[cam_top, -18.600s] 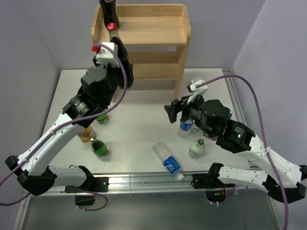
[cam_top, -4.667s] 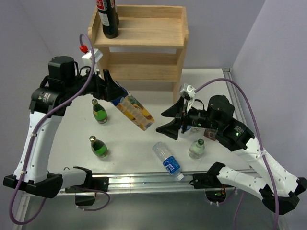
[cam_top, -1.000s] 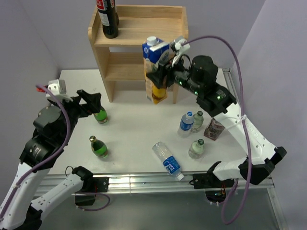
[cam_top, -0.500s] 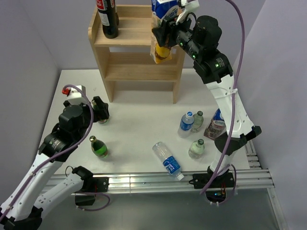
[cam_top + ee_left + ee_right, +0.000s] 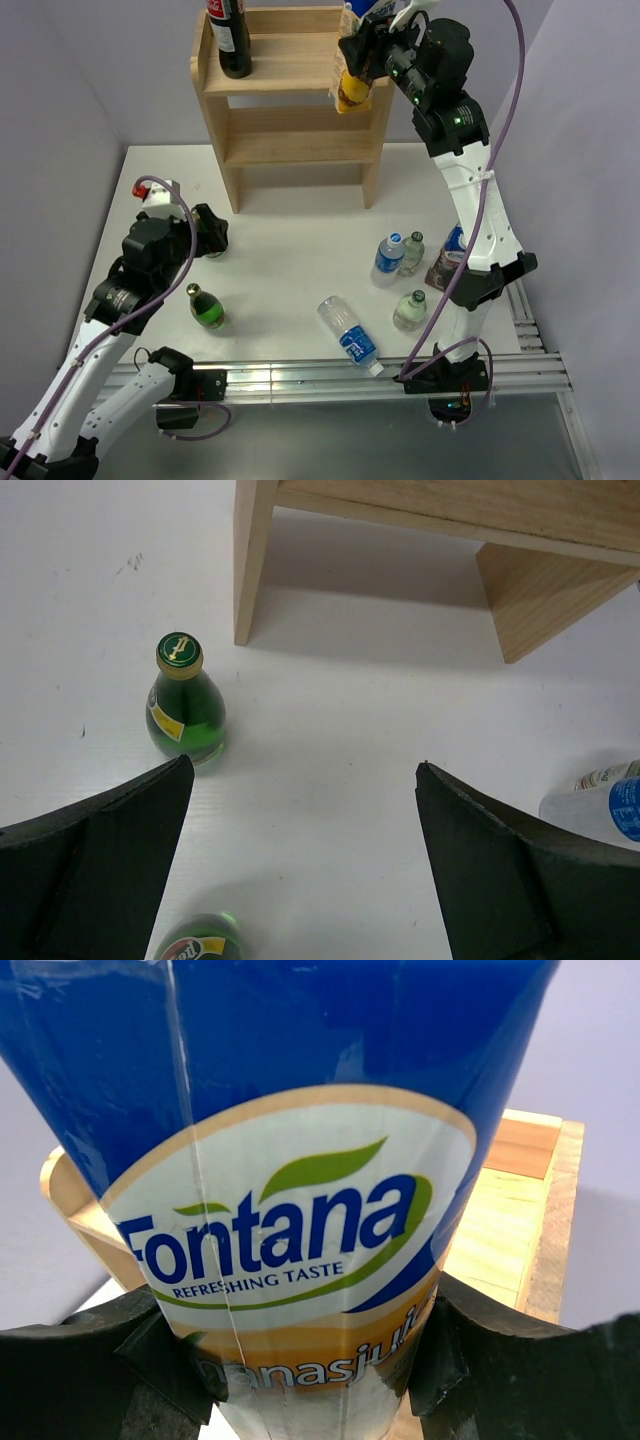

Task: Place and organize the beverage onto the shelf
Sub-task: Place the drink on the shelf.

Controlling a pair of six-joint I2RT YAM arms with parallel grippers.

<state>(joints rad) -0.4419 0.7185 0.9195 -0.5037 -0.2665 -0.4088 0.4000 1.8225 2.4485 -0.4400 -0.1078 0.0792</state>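
Juice carton (image 5: 300,1210) is held in the right gripper (image 5: 368,45). The two black fingers (image 5: 100,1360) press on its sides, about half open, low on the box. The carton stands almost straight up and leans a little. Its blue top end is up and its yellow bottom end is down. It is up high at the right side of the top board of the shelf (image 5: 290,60). I cannot tell if it touches the board. The front says "Fontana" in big blue letters, then "REFRESHING TASTE". Under that, some letters read "nanasjui", and the rest is hidden. A dark bottle (image 5: 233,35) stands on the left of the top board. The left gripper (image 5: 300,860) is wide open and holds nothing. A green bottle (image 5: 183,715) stands on the table (image 5: 350,730) near it.
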